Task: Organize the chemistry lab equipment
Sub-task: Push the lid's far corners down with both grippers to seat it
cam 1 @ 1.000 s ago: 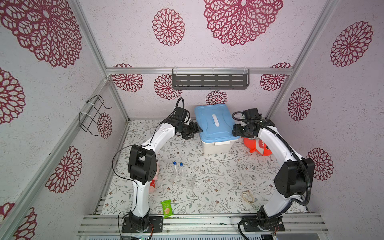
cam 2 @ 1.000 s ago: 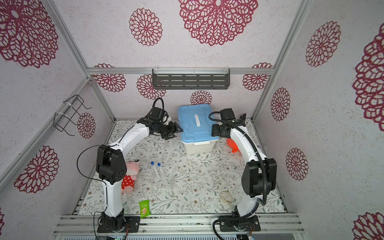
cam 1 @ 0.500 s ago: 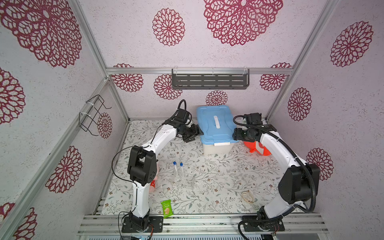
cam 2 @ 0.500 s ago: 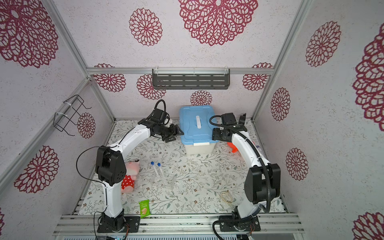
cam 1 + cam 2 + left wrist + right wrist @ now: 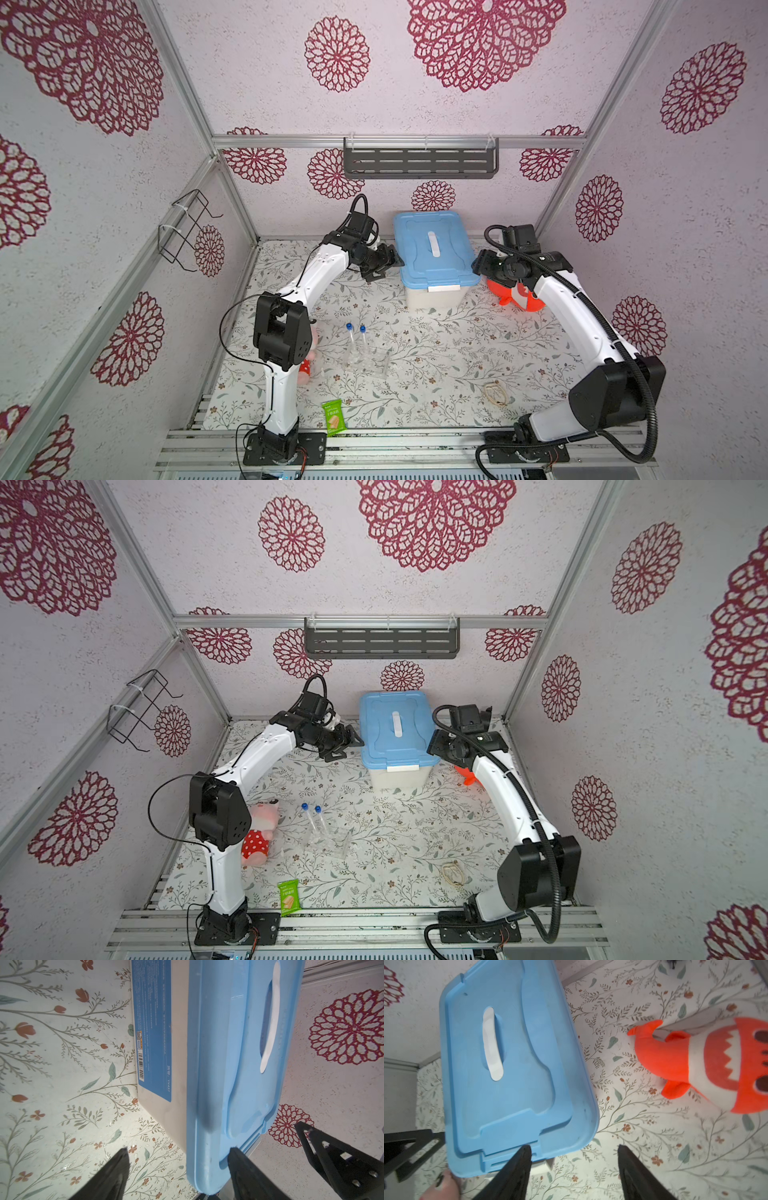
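Note:
Two clear tubes with blue caps [image 5: 356, 338] [image 5: 312, 817] lie mid-table beside a clear glass beaker [image 5: 377, 362] [image 5: 338, 842]. Both grippers are far from them, at the white bin with the blue lid [image 5: 432, 249] [image 5: 395, 729]. My left gripper [image 5: 388, 264] [image 5: 179, 1148] is open, and its jaws straddle the lid's left rim [image 5: 207, 1105]. My right gripper [image 5: 478, 264] [image 5: 574, 1146] is open at the lid's right side, with one finger [image 5: 519, 1163] over the latch edge. Other equipment is not visible.
An orange plush [image 5: 515, 293] [image 5: 695, 1064] lies right of the bin under my right arm. A pink plush [image 5: 259, 833] sits by the left arm's elbow. A green snack packet [image 5: 333, 417] and tan loops [image 5: 496, 392] lie near the front. A dark shelf [image 5: 419, 160] hangs on the back wall.
My left gripper has barely moved at the lid's rim. The right wrist has risen slightly beside the bin and its elbow has swung outward. The bin stays put.

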Action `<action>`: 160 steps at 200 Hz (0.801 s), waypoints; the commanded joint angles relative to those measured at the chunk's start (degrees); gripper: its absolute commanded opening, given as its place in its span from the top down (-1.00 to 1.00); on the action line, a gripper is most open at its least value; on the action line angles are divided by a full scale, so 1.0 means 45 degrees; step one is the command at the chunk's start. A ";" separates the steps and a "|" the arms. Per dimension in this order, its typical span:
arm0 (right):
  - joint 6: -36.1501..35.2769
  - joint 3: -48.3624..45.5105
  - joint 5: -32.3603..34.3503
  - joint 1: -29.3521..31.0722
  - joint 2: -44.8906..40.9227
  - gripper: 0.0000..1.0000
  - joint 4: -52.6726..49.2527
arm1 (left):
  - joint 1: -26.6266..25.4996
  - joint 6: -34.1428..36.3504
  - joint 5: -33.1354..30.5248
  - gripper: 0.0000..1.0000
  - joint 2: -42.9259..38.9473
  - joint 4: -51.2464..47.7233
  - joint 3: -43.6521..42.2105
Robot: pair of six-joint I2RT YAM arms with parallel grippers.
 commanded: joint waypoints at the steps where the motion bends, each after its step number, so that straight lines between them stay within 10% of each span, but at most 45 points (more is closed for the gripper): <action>1: 0.2015 -0.0387 -0.0816 0.0591 -0.0293 -0.36 -0.0527 | 0.0045 0.0190 0.0266 -0.56 -0.0343 0.0739 -0.0168; 49: -0.1110 0.2282 -0.2002 0.0894 0.1704 -0.09 0.0500 | 0.0149 0.0165 0.0121 -0.54 -0.0326 0.1147 0.0030; 78: -0.1646 0.4557 -0.0136 0.0950 0.3372 -0.10 -0.0292 | 0.0239 0.0118 0.0101 -0.50 -0.0421 0.1625 -0.0279; 160: -0.2866 0.3995 -0.1174 -0.0939 0.4624 -0.22 0.2613 | -0.0185 0.0362 0.0526 -0.26 0.0611 0.2126 0.0617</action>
